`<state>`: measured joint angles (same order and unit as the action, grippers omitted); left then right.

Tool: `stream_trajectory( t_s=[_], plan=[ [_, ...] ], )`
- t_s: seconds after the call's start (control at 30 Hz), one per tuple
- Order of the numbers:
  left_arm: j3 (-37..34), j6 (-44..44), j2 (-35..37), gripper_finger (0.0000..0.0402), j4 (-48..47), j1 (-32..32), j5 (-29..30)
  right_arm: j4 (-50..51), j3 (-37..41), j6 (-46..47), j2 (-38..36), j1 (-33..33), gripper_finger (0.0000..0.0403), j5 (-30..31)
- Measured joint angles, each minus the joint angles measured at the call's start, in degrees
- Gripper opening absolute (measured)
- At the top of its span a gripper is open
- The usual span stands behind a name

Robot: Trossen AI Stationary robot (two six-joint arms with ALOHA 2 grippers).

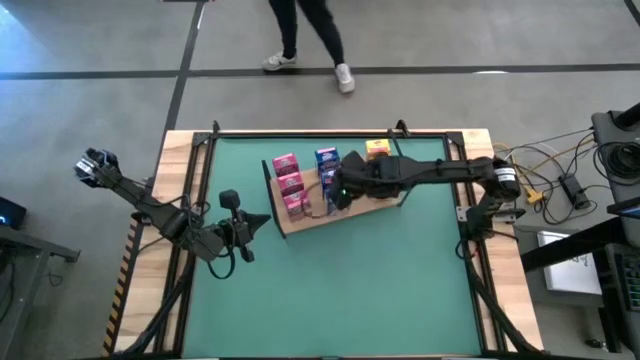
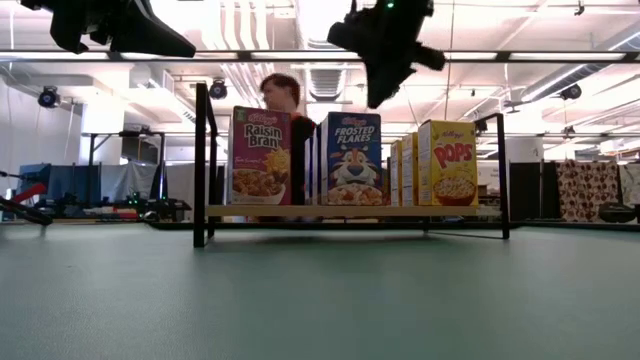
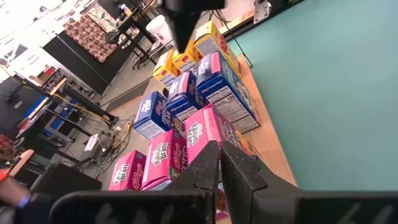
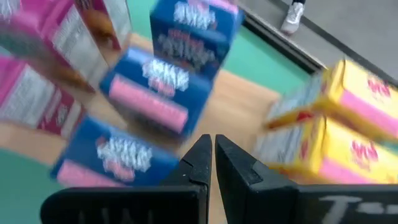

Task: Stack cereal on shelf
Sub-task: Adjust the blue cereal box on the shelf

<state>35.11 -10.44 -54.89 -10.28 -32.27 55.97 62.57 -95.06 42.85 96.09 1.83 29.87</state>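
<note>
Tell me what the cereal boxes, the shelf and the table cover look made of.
Cereal boxes: printed cardboard with a slight sheen, judging by folded edges and bright graphics.
Shelf: light-brown board, apparently wood, with a thin black wire frame, probably metal.
Table cover: matte green mat, possibly rubber or fabric; its material is unclear.

The cereal boxes [image 2: 349, 158] are showing as printed cardboard with a slight sheen, pink Raisin Bran [image 2: 260, 157], blue Frosted Flakes, yellow Pops [image 2: 446, 163]. The shelf [image 3: 268, 144] under them is looking like light, smooth wood, its end frames [image 2: 203, 165] thin black matt metal wire. The table mat [image 1: 330, 290] is lying green, matt and even, bordered by pale wood [image 1: 505, 270]. The gripper fingers [image 4: 194, 165] are appearing as dark, matt plastic.
</note>
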Motion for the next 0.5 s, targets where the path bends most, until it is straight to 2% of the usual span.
stream_trajectory(
  t_s=[0.13,0.5],
  plan=[
    [0.0,0.0,0.0,0.0,0.0,0.0,0.0,-5.3,0.5,-4.0,0.0,2.1,0.0012,-1.8],
    [0.0,0.0,0.0,0.0,0.0,0.0,0.0,-15.8,2.5,-11.0,0.0,6.5,0.0012,-1.4]
  ],
)
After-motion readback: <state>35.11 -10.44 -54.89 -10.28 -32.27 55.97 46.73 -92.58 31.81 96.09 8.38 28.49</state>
